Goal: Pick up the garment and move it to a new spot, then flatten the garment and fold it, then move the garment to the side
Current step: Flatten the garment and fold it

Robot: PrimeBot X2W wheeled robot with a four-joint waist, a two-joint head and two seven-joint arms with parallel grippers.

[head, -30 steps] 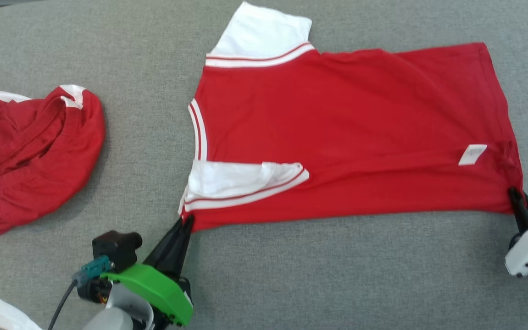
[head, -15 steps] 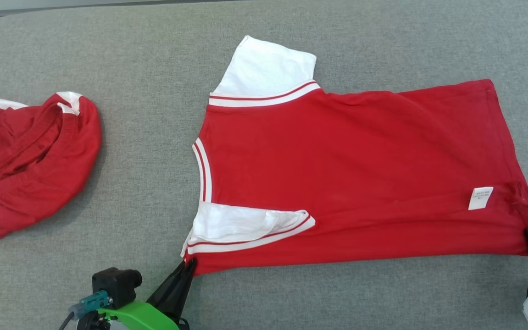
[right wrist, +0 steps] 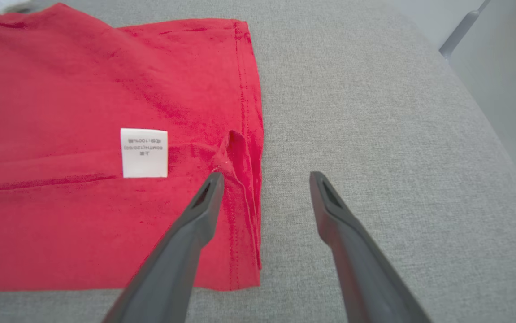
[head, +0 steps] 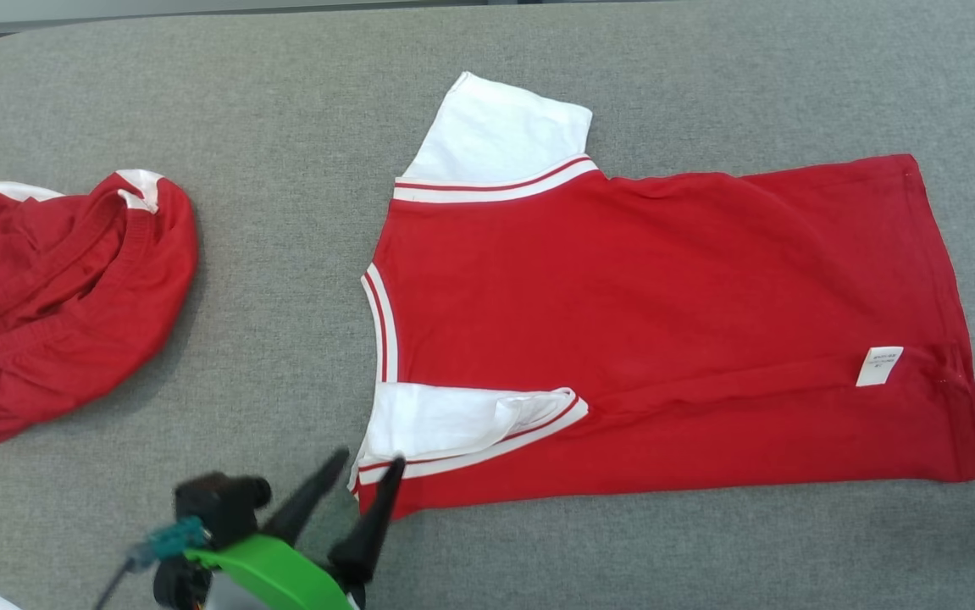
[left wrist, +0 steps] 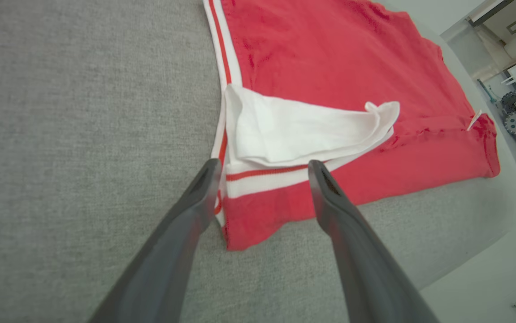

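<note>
The T-shirt point(head: 665, 322) is laid flat across the middle and right of the desk point(head: 284, 127). A crumpled garment point(head: 55, 296) is set well apart on its left. The left gripper point(head: 370, 458) is placed at the T-shirt's near left corner. The right gripper point(right wrist: 265, 176) is placed at its near right corner, near the care label point(head: 879, 366).

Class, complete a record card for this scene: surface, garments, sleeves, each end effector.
Surface: grey fabric table
Main garment: red T-shirt, laid flat
Sleeves: far sleeve spread out, near sleeve folded onto the body
Other garment: crumpled red garment, apart at left
Left end effector: open, at near shoulder corner
Right end effector: open, at near hem corner
</note>
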